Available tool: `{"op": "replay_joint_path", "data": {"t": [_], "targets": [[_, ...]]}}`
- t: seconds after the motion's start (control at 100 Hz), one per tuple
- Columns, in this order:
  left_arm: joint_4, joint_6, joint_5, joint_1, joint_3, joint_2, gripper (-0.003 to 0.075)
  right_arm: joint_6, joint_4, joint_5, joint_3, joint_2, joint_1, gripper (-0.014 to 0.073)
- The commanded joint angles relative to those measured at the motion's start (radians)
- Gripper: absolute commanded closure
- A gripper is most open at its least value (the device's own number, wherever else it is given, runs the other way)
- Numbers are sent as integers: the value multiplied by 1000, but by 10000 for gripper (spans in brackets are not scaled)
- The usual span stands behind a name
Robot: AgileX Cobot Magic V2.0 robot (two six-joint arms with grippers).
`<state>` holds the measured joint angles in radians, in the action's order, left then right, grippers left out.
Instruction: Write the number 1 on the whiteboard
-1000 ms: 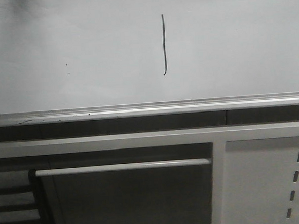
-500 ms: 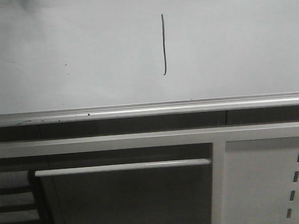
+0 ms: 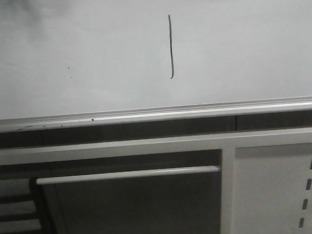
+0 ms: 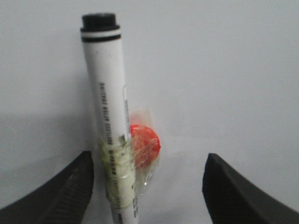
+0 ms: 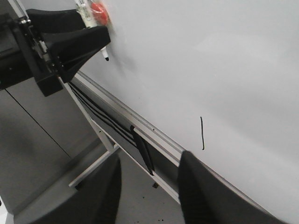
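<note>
On my front feed the whiteboard (image 3: 88, 52) fills the upper part of the scene, pale grey and glossy, with its silver bottom rail (image 3: 156, 115) running straight across below it. The number 1 (image 3: 170, 46) stands as one thin upright black stroke on the board, well above the rail, with a small hook at its lower end. A few tiny dark specks (image 3: 70, 72) sit on the board, off to the side of the stroke. Below the rail I see a grey frame (image 3: 121, 148), and below that a white perforated panel (image 3: 288, 194) with slanted slots. Through the left wrist camera, the left gripper (image 4: 149, 186) has its jaws wide apart; a white marker (image 4: 110, 121) with a black end and a red round piece (image 4: 145, 140) taped to it lies against one finger (image 4: 70, 186), clear of the other. In the right wrist camera, the right gripper (image 5: 149, 186) also has its jaws apart and holds nothing, with the stroke just above them on the board and the left gripper near the board, well away from the stroke
</note>
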<state>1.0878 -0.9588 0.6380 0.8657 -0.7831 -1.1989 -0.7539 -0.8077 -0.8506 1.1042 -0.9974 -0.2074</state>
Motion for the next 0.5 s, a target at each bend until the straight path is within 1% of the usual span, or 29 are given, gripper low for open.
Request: {"op": "replay_joint_path", "data": {"t": [0.0, 0.14, 0.3, 0.34, 0.36, 0.37, 0.4, 0.43, 0.44, 0.45, 0.46, 0.47, 0.49], "targets": [[8, -72, -9, -2, -27, 67, 256, -1, -43, 38, 22, 22, 9, 334], [127, -217, -44, -2, 7, 168, 256, -1, -43, 38, 22, 26, 9, 334], [211, -299, -50, -2, 58, 299, 258, 14, -19, 54, 22, 51, 13, 347], [223, -307, -58, -2, 69, 338, 259, 35, -14, 68, 22, 60, 21, 380], [227, -315, -67, -2, 77, 356, 262, 47, -12, 74, 20, 66, 30, 413], [227, -318, -76, -2, 79, 370, 265, 47, -12, 73, 20, 69, 33, 413], [229, -331, -91, -2, 86, 390, 272, 55, -6, 83, 20, 82, 44, 465], [236, -347, -115, -2, 95, 424, 293, 55, -2, 95, 13, 102, 60, 526], [241, -348, -127, -2, 97, 438, 305, 55, -2, 95, 10, 106, 64, 526], [241, -350, -134, -2, 97, 438, 305, 55, -2, 102, 5, 111, 67, 552], [248, -352, -146, -2, 100, 451, 328, 55, -2, 105, 3, 120, 71, 564], [248, -355, -146, -2, 102, 458, 328, 55, -2, 113, -1, 125, 77, 591], [261, -369, -169, -2, 109, 482, 368, 55, -1, 124, -16, 148, 86, 630]]}}
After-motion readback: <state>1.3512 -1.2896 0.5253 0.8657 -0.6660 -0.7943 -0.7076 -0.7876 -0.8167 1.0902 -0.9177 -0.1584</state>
